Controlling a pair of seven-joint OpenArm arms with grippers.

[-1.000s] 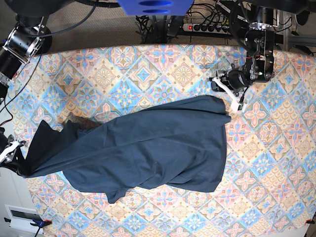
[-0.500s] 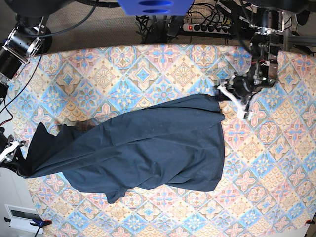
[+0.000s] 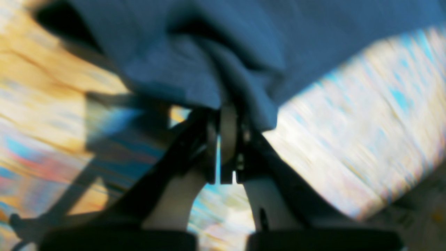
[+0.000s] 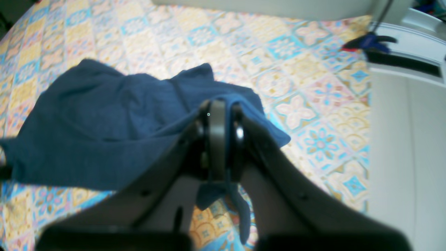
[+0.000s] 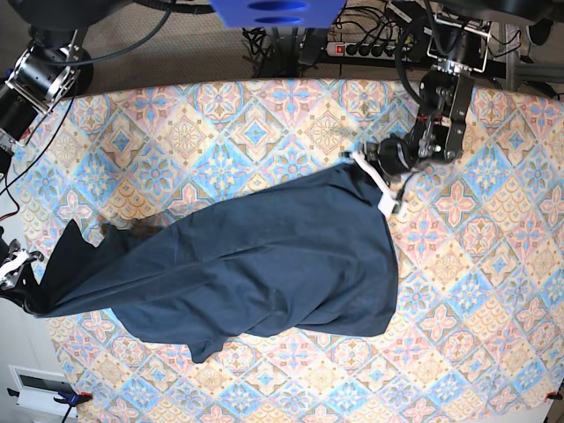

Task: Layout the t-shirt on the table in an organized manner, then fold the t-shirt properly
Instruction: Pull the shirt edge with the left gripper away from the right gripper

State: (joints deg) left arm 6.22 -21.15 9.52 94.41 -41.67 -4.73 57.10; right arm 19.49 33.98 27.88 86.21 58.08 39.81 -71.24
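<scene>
We have the dark navy soft fabric t-shirt (image 5: 256, 264) lying crumpled across the wide table covered with a blue, pink and cream tile-pattern cloth (image 5: 220, 115), stretched between our two claws. Our left claw (image 5: 370, 172) is closing on the upper corner of the shirt; in the left wrist view the cloth is bunched directly in front of the fingertips (image 3: 228, 122) and hangs over them. Our right claw (image 4: 217, 115) is clenched on the shirt, and a small tail of cloth comes out behind the pinch, toward the wrist. In the base view this claw (image 5: 16, 269) sits at the table border with the shirt narrowing into it.

We judge the step is spreading the shirt flat. To do it well, we should pull the two claws apart gently and evenly, low over the table, so the folds between them open without the fabric slipping out. The left wrist picture is blurred, so we should slow down before releasing.
</scene>
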